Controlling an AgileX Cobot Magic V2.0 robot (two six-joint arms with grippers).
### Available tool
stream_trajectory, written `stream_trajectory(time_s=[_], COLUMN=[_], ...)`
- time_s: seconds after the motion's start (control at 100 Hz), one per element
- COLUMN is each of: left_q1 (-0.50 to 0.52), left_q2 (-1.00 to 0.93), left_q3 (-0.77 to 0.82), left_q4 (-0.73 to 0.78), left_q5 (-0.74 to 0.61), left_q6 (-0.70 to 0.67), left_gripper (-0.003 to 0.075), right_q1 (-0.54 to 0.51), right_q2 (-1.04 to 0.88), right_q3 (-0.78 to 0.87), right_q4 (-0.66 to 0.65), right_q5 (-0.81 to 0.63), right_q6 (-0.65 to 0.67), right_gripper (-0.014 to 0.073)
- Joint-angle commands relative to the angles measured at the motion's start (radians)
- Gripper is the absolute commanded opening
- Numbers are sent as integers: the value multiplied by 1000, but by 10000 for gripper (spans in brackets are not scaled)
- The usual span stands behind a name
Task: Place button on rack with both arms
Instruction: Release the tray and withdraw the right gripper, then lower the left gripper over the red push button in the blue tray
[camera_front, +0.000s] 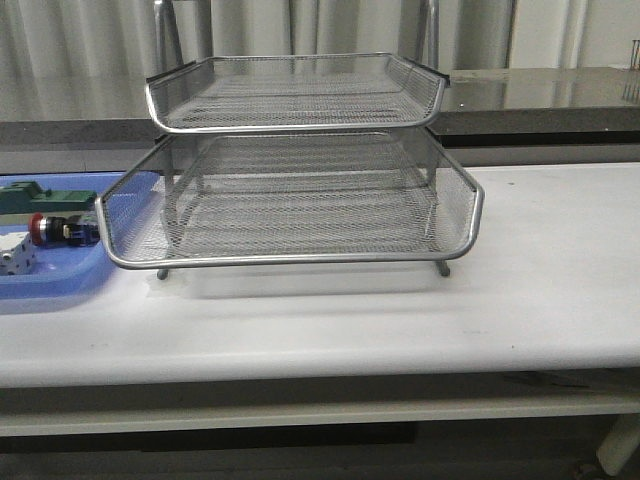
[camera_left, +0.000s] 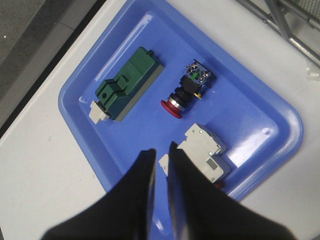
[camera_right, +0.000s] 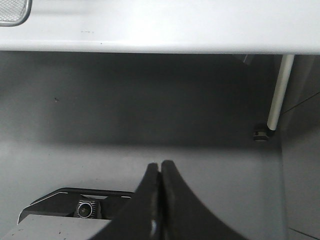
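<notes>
The button lies on its side in the blue tray, ahead of the left tool and a little off to one side of its line; its red head points back toward the tool and its black rear block away, so its long axis runs roughly along the tool's reach, slightly slanted. The left tool hangs above the tray with its fingers nearly together, a narrow gap between them, holding nothing. The left arm is plainly the nearer one: the right tool, closed with nothing in it, sits off the counter's front edge, over the floor. Flanking the button are a green block and a white block, the latter just beside the left tool and likeliest to obstruct. The rack stands beyond the tray.
</notes>
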Motion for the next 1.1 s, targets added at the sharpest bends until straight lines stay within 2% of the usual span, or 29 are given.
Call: stream_trajectory(time_s=[0.0,0.11,0.18,0.55,0.71,1.09], left_q1=[-1,-1,-1,2,18,20], left_q2=[-23,-11,-7,12,64,269], left_q3=[-36,-36,-36,-38,-74,-309], left_q4=[4,7,7,-48,-56,-93], left_q5=[-47,-33,-33,-14,-15,79], left_q6=[22,22,22,24,71,231], left_gripper=[214,412,459,459,459,459], right_q1=[2,2,2,2,2,2], right_q2=[4,4,4,4,4,4], right_q3=[-32,-32,-32,-32,-32,-32], right_q4=[-6,-5,-5,-5,-4,-4], right_q5=[-45,-44,-44,-44,-44,-44], right_q6=[2,2,2,2,2,2], right_gripper=[-71,-71,-71,-71,-71,-71])
